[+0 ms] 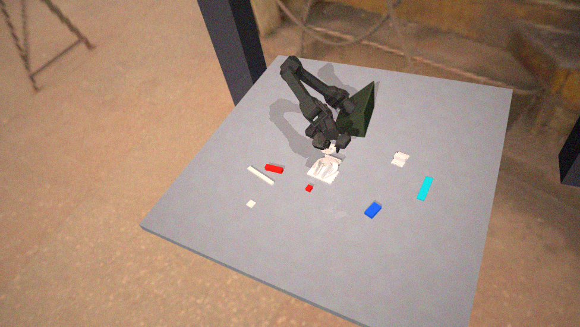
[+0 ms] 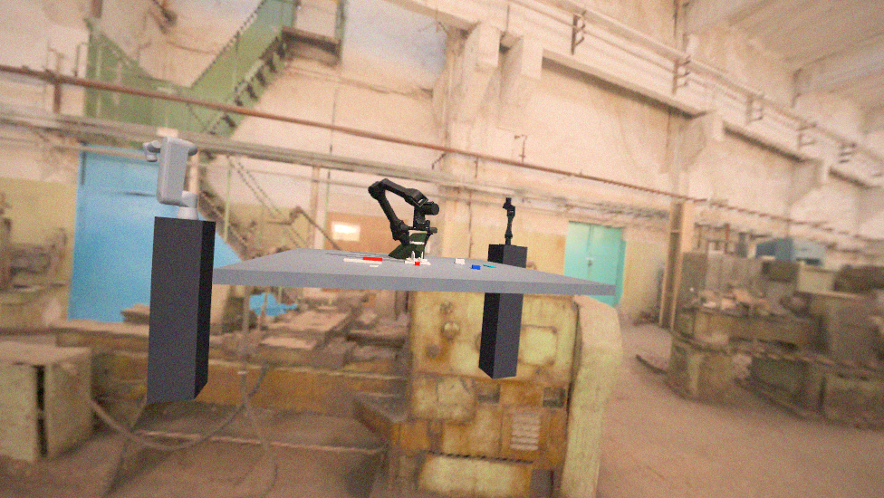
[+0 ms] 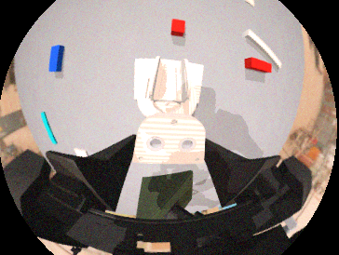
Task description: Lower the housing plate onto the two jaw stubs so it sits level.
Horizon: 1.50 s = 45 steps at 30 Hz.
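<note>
My gripper is shut on the housing plate, a pale rounded plate with two round holes, one finger at each side. In the exterior view the plate is a thin, roughly level white line above the table. The white base lies on the table just beyond the plate in the wrist view. Two upright jaws stand on it side by side. The plate hides their near ends in the wrist view, so the stubs and any contact cannot be made out.
A red cube lies close beyond the base. A red bar and white strip lie to one side; a blue block, cyan strip and white bracket to the other. A green wedge stands behind.
</note>
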Motion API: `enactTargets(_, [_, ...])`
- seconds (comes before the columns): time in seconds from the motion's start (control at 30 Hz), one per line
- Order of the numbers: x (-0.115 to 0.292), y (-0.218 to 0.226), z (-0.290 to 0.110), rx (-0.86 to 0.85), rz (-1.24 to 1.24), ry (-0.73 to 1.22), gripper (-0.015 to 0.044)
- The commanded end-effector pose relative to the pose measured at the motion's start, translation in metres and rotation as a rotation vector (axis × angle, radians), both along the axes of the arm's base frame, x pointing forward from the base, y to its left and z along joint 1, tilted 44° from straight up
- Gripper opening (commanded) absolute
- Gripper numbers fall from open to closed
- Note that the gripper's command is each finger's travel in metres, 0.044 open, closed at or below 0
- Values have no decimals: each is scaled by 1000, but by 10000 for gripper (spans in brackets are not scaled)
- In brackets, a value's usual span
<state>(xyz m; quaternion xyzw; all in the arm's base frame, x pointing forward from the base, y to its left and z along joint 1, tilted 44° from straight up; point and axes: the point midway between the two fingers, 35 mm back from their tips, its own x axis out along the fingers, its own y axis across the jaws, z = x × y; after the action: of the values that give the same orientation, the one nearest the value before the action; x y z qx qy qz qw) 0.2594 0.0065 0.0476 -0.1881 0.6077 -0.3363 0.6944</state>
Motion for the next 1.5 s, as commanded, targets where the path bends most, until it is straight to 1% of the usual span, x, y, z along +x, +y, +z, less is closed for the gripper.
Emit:
enactTargets(0.0, [0,0,0,3,-5,-5,351])
enactTargets(0.67, [0,1,-2,3,-6,-5,351])
enactTargets(1.47, [3,-26,-30,3,-5,-6,351])
